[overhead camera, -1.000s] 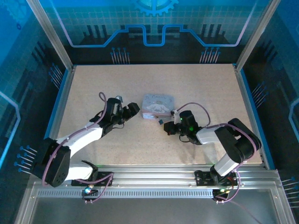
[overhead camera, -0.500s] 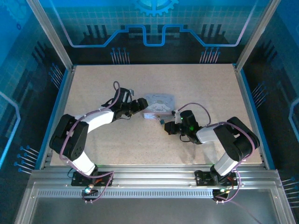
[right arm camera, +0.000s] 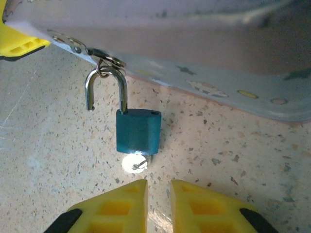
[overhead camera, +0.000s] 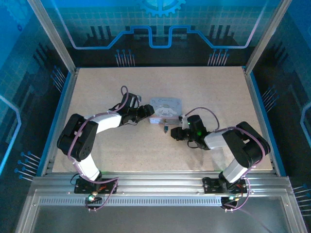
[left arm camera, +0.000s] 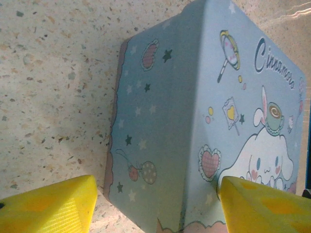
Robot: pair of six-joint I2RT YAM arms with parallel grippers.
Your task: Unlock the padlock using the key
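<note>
Shackle sprung free on one leg, the teal padlock (right arm camera: 138, 131) is hooked on the Cinnamoroll tin (left arm camera: 194, 97), key (right arm camera: 135, 164) in its base (unlocking looks done; perhaps only unhooking remains). At its 4 o'clock the right gripper (right arm camera: 159, 188) is nearly closed, holding nothing. The left gripper (left arm camera: 155, 204) is spread wide astride the tin.

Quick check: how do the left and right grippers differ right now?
The left gripper has its jaws wide apart. The right gripper has them almost together, with only a narrow gap. The left gripper has the tin's end between its fingers. The right gripper has nothing between its own, and the key sits just ahead in the open-shackled padlock. Both have yellow fingers.
</note>
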